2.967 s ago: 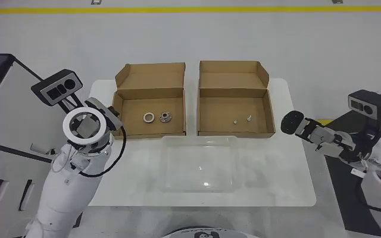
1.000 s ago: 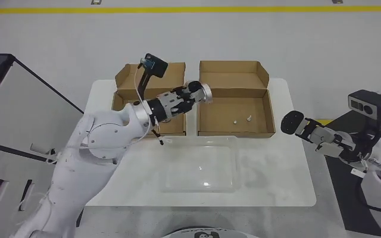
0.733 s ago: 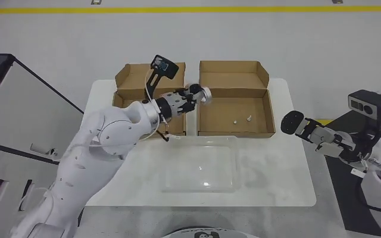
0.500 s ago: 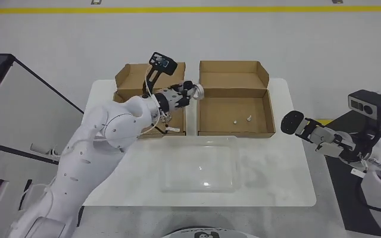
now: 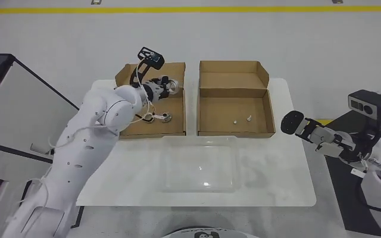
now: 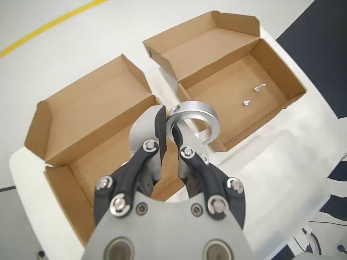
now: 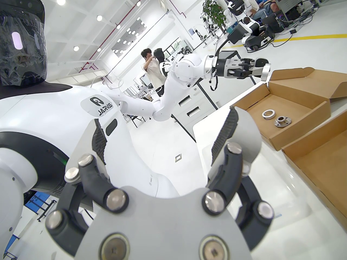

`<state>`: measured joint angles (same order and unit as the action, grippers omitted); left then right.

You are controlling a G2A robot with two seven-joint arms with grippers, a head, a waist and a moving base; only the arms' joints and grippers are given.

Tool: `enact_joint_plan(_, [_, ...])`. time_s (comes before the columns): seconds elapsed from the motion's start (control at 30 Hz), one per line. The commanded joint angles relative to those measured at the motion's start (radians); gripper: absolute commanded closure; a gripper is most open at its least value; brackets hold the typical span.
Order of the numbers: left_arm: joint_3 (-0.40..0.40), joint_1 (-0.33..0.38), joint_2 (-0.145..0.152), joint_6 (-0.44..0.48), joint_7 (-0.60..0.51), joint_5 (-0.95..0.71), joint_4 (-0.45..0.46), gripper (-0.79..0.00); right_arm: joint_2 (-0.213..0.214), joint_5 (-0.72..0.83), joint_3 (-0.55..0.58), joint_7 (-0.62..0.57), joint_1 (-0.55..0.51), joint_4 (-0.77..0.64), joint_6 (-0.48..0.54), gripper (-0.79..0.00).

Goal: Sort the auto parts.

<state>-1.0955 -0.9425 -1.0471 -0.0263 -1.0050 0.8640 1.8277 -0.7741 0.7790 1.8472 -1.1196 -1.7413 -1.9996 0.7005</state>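
The silver metal ring (image 6: 193,120) is pinched at its rim by the left end effector (image 6: 168,127). It hangs in the air above the back of the left open brown cardboard box (image 5: 128,76). In that box lie a second silver ring (image 7: 268,114) and a flanged metal hub (image 7: 282,121). The right end effector (image 7: 165,128) is spread wide at the white tabletop's (image 5: 268,178) right edge.

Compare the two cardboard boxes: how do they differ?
The left box holds a ring and a flanged hub; the right box holds two small fasteners. The left gripper, gripping a second ring, hangs over the left box; no arm is over the right box. Both are open brown cardboard.
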Motion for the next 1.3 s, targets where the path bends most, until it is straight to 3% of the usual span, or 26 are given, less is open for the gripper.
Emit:
enact_joint_plan(0.0, [-0.007,0.003,0.001,-0.002,-0.020,0.019,-0.014,0.000,0.000,0.000,0.000,0.000,0.000,0.000,0.000,-0.785])
enact_joint_plan(0.23, [-0.015,-0.009,0.009,0.014,-0.086,0.110,-0.063,0.000,0.000,0.000,0.000,0.000,0.000,0.000,0.000,-0.785])
enact_joint_plan(0.83, [-0.013,-0.071,0.018,0.046,-0.117,0.379,-0.180,0.000,0.000,0.000,0.000,0.000,0.000,0.000,0.000,-0.785])
enact_joint_plan(1.27, [-0.038,-0.123,0.017,0.060,-0.116,0.414,-0.239,0.000,0.000,0.000,0.000,0.000,0.000,0.000,0.000,-0.785])
